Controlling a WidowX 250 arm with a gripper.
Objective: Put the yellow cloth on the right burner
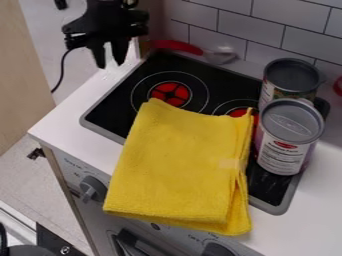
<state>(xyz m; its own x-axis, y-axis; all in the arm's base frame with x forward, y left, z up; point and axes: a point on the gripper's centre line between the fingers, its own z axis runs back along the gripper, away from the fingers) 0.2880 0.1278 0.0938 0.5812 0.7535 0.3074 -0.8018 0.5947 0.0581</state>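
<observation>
1. Table (72, 122): white-topped, set against a tiled wall.
2. Stovetop (115, 107): black, grey-rimmed, set into the table.
3. Yellow cloth (177, 160): folded, lying over the front of the stovetop and past the table's front edge; its upper right corner partly covers the right burner (238, 113). Lies apart from the hand, lower and to the right of it in the view.
4. Hand (111, 64): black, pointing down near the stovetop's upper left corner; fingers apart, holding nothing.
5. Front can (285, 150): grey-lidded, upright, just right of the cloth; cannot tell whether they touch.
6. Rear can (292, 75): dark-topped, upright, behind the front can.
7. Utensil (177, 46): red-handled, between stovetop and wall.
8. Left burner (170, 93): red, just beyond the cloth's upper edge.
</observation>
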